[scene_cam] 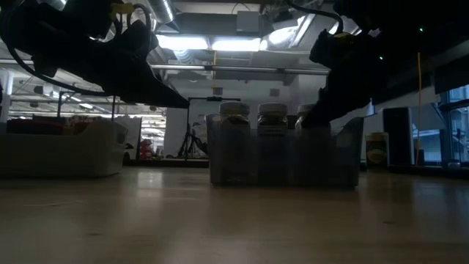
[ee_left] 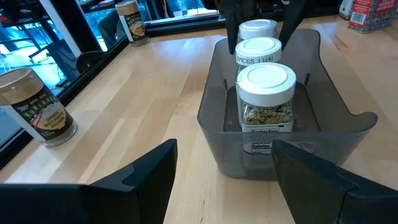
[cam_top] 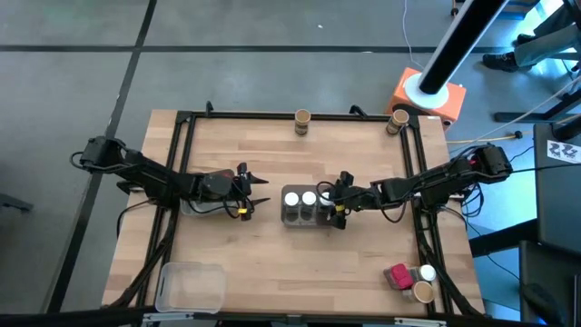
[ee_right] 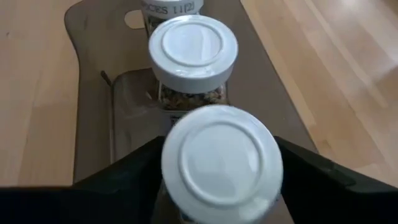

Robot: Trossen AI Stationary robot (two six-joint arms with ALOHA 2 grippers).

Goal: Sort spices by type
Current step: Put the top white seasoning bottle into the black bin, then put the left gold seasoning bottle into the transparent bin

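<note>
Dropping the third white-lidded jar [ee_right: 221,163] into the clear tray [cam_top: 289,221] beside its two twins, right gripper [cam_top: 342,205] spreading around it; left gripper [cam_top: 259,191] idling nearby, fingers apart.

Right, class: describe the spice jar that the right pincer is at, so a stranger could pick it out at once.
Find the clear tray at the middle of the wooden table. Three white-lidded jars stand in a row inside. The wanted jar is the end one nearest the right arm, the only one flanked by the right pincer.
</note>
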